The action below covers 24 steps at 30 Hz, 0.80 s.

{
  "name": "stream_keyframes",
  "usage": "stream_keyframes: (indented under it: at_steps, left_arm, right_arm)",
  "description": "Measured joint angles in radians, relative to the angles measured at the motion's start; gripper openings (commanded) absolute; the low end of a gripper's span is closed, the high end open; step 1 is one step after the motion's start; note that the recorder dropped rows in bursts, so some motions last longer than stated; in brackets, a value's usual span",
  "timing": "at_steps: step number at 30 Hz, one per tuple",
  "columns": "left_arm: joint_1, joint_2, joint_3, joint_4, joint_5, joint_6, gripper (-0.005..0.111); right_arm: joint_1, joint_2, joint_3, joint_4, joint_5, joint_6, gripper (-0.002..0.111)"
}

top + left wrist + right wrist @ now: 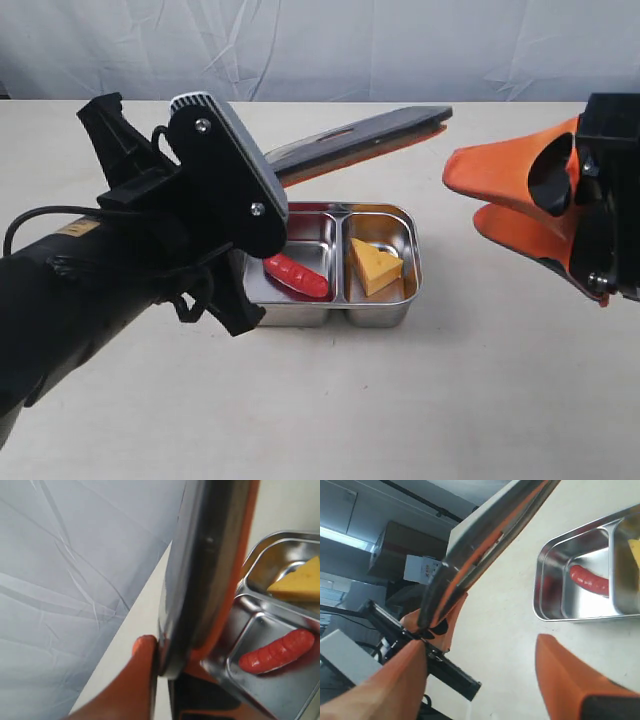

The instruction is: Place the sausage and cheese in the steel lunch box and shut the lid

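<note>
The steel lunch box stands mid-table. The red sausage lies in its left compartment and the yellow cheese in its right one. My left gripper is shut on one end of the dark lid, which hangs tilted above the box's far side, orange seal facing down. In the left wrist view the lid stands edge-on beside the sausage and cheese. My right gripper is open and empty, to the right of the box near the lid's free end. Its fingers frame bare table, with the sausage beyond.
The bulky black left arm fills the front left and hides the box's left end. A pale cloth backdrop hangs behind the beige table.
</note>
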Motion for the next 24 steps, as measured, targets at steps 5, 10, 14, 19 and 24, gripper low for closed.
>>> stream_keyframes:
  at_steps: [5, 10, 14, 19, 24]
  left_arm:
    - [0.000, 0.000, 0.000, -0.033, -0.034, 0.081, 0.000]
    - [0.000, 0.000, 0.000, -0.035, -0.036, 0.092, 0.000]
    - [0.000, 0.000, 0.000, -0.035, -0.036, 0.092, 0.000]
    - [0.000, 0.000, 0.000, -0.035, -0.034, 0.092, 0.000]
    - [0.000, 0.000, 0.000, -0.035, -0.021, 0.092, 0.000]
  right_arm:
    - [0.000, 0.002, 0.000, 0.106, 0.000, 0.006, 0.061]
    - [0.000, 0.016, 0.000, 0.185, -0.006, 0.017, 0.061]
    - [0.000, 0.055, 0.000, 0.269, -0.035, 0.030, 0.061]
    - [0.000, 0.119, 0.000, 0.333, -0.065, 0.034, 0.061]
    - [0.000, 0.171, 0.000, 0.376, -0.095, 0.034, 0.061]
